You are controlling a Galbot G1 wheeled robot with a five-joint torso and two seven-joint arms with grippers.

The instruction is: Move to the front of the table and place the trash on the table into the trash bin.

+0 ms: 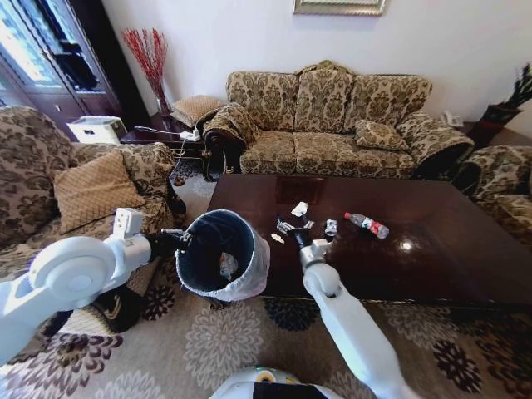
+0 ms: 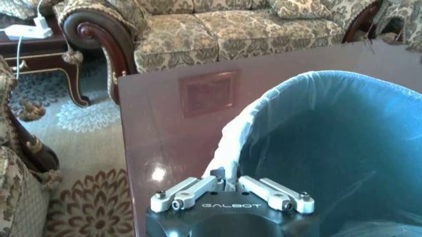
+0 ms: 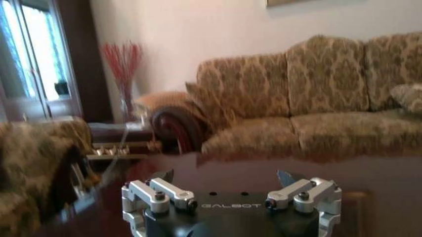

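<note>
Here, the left gripper [image 1: 184, 241] reaches in from the left, its fingers pinched on the bag-lined rim of the trash bin [image 1: 249, 278], a round, dark-blue-inside bin held just beside the near left corner of the table [image 1: 449, 258]. The right gripper [image 1: 299, 238] stretches forward low over the glossy reddish-brown tabletop, fingers spread apart, beside crumpled white paper scraps [image 1: 299, 209]. A small clear plastic bottle [image 1: 367, 224] with a red label lies on its side further right. A patterned sofa [image 1: 328, 116] stands behind.
</note>
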